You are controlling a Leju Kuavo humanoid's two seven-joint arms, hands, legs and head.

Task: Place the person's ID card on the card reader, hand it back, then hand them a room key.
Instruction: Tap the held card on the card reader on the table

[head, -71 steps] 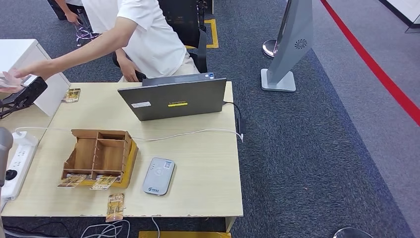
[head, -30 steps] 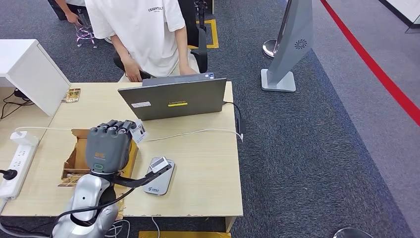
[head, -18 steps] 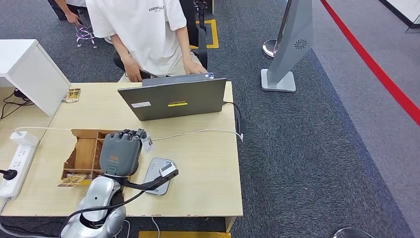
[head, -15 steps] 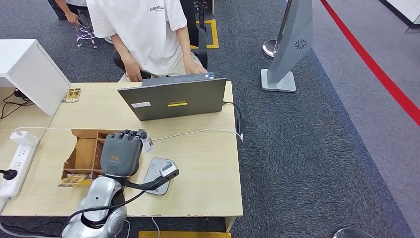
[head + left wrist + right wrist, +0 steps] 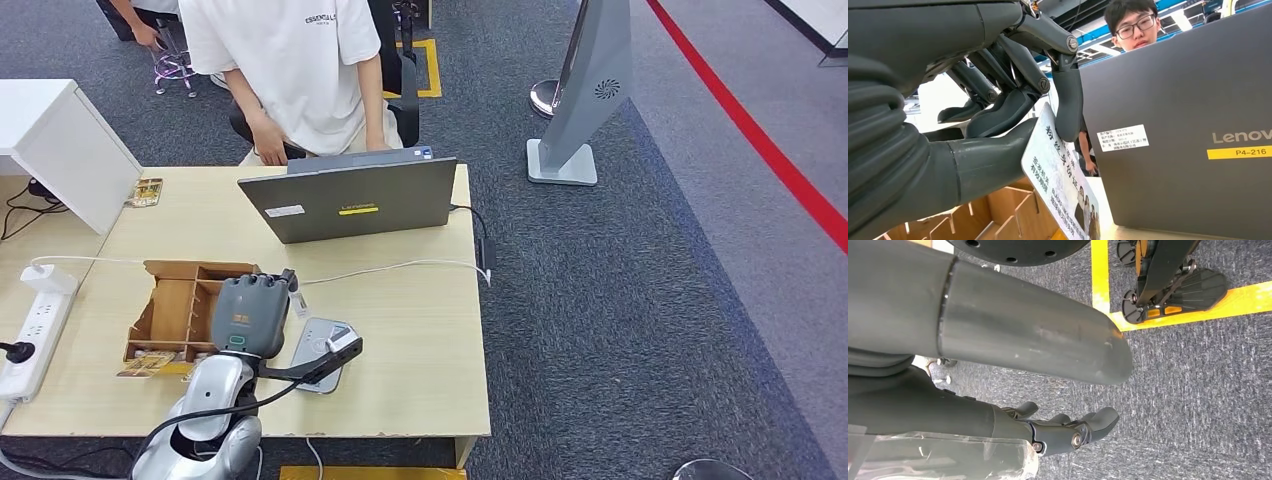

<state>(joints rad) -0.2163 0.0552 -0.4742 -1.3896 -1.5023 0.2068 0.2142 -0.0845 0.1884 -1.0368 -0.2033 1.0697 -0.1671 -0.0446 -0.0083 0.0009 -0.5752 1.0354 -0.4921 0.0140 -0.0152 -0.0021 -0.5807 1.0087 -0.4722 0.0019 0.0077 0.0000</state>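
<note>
L hand (image 5: pixel 250 315) over desk (image 5: pixel 420 340), between wooden organizer (image 5: pixel 190 305) and card reader (image 5: pixel 320 355). It holds the ID card (image 5: pixel 1060 187): card pinched betw. thumb and a dark finger, other fingers curled above it. Wrist view: card white w/ printed text and a small photo near its lower end, tilted, one edge pointing toward the organizer's compartments. Head view: only a small white corner of card shows at the fingertips, just past the organizer's near-laptop corner. Card is above the desk, not on the reader; reader lies just beside the hand, partly under the wrist camera bracket.

Reader: grey, rounded, flat on desk, near front edge. Laptop (image 5: pixel 350 205) open, lid back facing robot, yellow sticker on lid; white label on lid visible in wrist view. White cable (image 5: pixel 390 268) runs across desk betw. laptop and organizer.

Room keys (image 5: pixel 150 365): a couple of patterned cards at organizer's front edge, sticking out of its front slots. One more patterned card (image 5: pixel 146 192) at far L corner of desk. Power strip (image 5: pixel 30 325) on the side surface to the L.

Person (image 5: pixel 290 70) in white T-shirt behind the laptop, hands down near its keyboard side.

R hand (image 5: pixel 1068 432) hangs low over grey carpet, fingers loosely curled, apart, holding nothing.
</note>
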